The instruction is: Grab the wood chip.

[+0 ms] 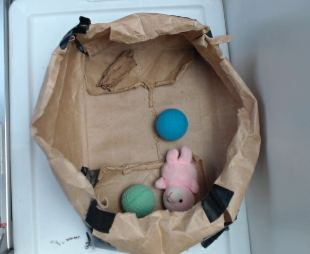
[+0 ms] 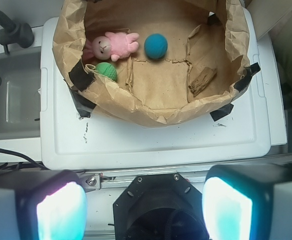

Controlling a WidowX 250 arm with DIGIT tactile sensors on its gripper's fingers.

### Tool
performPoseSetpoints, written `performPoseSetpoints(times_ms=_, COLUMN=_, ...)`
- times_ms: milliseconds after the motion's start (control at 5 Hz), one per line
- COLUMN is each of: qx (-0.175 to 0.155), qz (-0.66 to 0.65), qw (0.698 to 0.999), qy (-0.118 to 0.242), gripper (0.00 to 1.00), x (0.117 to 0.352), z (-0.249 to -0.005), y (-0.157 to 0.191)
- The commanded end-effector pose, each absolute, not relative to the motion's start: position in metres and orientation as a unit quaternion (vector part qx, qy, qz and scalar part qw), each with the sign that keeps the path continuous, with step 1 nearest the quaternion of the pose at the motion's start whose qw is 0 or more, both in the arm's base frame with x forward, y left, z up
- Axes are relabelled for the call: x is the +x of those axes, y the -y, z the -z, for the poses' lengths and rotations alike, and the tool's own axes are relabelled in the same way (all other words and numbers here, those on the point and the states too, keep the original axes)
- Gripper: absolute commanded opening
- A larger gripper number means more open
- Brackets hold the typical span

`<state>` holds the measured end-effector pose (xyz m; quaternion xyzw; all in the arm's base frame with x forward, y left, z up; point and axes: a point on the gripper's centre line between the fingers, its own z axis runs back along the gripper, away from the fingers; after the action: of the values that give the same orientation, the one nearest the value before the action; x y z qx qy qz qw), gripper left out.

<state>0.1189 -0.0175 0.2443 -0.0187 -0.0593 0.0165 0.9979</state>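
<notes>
Hanging well back from the bin (image 2: 150, 112), tool (image 2: 145, 207) spread wide, gripping nothing, both pads (image 2: 61, 212) glowing at the bottom of the wrist view. Not yet reaching in.

Lying flat on the bin floor, chip (image 1: 116, 70), tucked up near the far paper wall in the exterior view, right beside a torn flap (image 1: 168, 74). Showing again in the wrist view (image 2: 202, 81), close under the rim on the right side.

Looking risky, that spot. Coming down too near the wall, probably catching a finger on the crumpled rim and dragging the whole bin across the table (image 2: 150, 145). Closing on the flap instead of the chip also looking possible, both being brown and jagged. Lying so flat, likely slipping out from between the pads or getting pushed under the paper rather than lifted.

Sitting in the same bin: blue ball (image 1: 171, 124) near the middle, well apart from the chip; green ball (image 1: 138, 200) and pink bunny (image 1: 177, 181) close together at the opposite end, behind a low paper ridge. Posing little trouble, all three being far from the target.
</notes>
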Motion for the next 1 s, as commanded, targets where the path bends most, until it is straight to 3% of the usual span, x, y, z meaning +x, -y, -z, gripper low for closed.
performPoseSetpoints(times_ms=0, qx=-0.019, qz=-0.016, qw=0.998, qy=0.059, gripper=1.00, x=0.119, z=-0.244, y=0.017)
performPoseSetpoints(times_ms=400, qx=-0.027, qz=-0.093, qw=0.993, qy=0.062, gripper=1.00, x=0.164, z=-0.240, y=0.008)
performPoseSetpoints(times_ms=600, qx=-0.032, qz=-0.144, qw=0.987, qy=0.061, gripper=1.00, x=0.164, z=-0.232, y=0.009)
performPoseSetpoints(times_ms=800, qx=-0.068, qz=-0.169, qw=0.982, qy=0.058, gripper=1.00, x=0.214, z=-0.209, y=-0.030)
